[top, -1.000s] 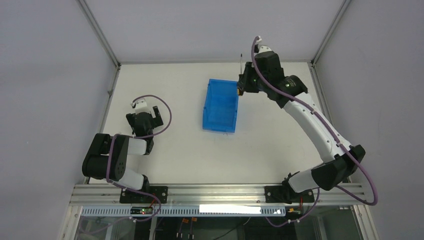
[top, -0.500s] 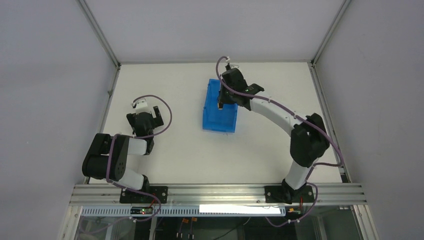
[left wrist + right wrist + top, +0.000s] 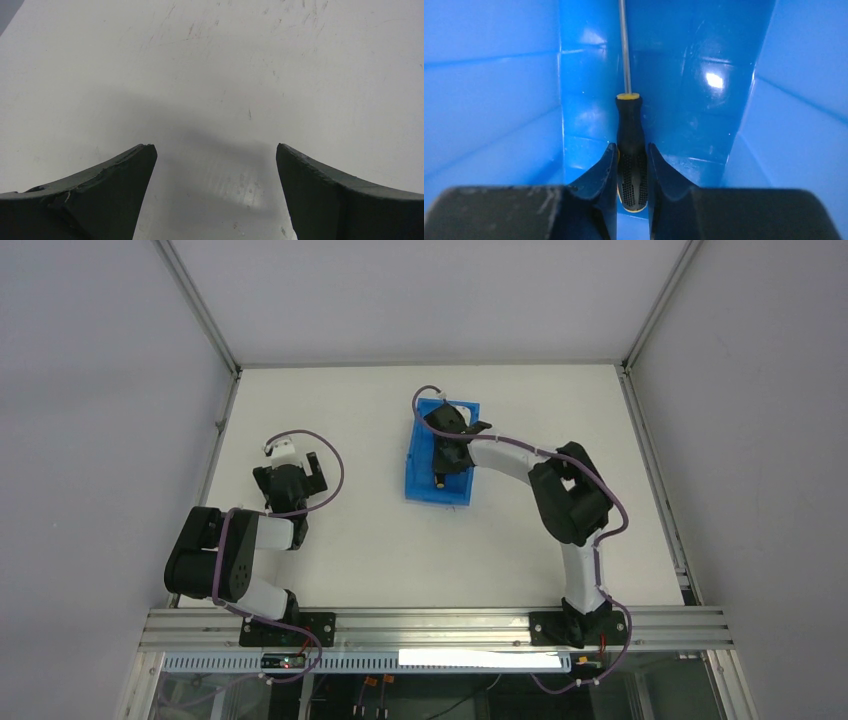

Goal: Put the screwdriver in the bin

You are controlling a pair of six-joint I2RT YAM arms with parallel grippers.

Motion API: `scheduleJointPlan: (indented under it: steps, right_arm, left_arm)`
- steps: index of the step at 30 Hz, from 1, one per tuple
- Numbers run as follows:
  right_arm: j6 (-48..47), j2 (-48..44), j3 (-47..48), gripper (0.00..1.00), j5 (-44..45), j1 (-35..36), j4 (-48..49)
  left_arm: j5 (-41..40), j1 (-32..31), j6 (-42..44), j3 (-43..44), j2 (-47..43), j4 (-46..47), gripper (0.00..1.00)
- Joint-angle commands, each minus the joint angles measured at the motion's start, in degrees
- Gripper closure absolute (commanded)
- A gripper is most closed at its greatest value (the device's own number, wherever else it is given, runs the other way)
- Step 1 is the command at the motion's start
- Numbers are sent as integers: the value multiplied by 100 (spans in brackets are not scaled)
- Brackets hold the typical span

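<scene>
1. Right end effector (image 3: 631,150) is gripping the screwdriver (image 3: 629,131). Both fingers are pressing on the ribbed lower part of the black handle, closed down to handle width and holding nothing else.
2. Screwdriver is sitting inside the bin (image 3: 499,100). In the wrist view, blue walls are rising on both sides and ahead, and the thin shaft is pointing away from the camera towards the end wall. I cannot tell whether the tip is touching the plastic.
3. From overhead, the right arm is reaching across the worktop (image 3: 350,540) and its end effector is dipping into the bin.
4. Left end effector (image 3: 215,147) is hanging wide open over bare worktop, holding nothing, well apart from the bin.
5. Handling, as judged:
   - The tool is looking light and rigid, not fragile.
   - The ribbed handle is offering the best friction, so the present hold is looking like the correct one.
   - The smooth, narrow shaft would be giving the pads little to bear on and inviting a slip.
6. Step in hand, as judged: placement is nearing completion, with only the release outstanding. The tool may be rolling on landing, but the walls should be containing it.
</scene>
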Motion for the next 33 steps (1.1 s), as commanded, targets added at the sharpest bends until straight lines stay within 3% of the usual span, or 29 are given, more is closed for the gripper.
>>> scheduleJointPlan:
  steps: [1,7,12,22,26,33]
  right_arm:
    - [99,271,423,98,152,65,-198]
    - [20,280,653,65,259,154,-409]
    - [-181,5,993,52,408,231,-733]
    - [-1308,-1579,1059,4,453,250,-771]
    - [-2116,-2562,157,1,565,157,-69]
    - [-2425,-4446,-1976,1,541,-659,1037]
  left_arm:
    - [-88,-44,-32,138,-9,124,1]
    - [-88,-46,-36,136,-11,124,1]
    - [-93,-53,-31,138,-10,123,1]
    - [-96,-53,-31,138,-10,123,1]
    - [-92,-53,-28,138,-10,123,1]
    - [-96,-53,-29,138,-8,119,1]
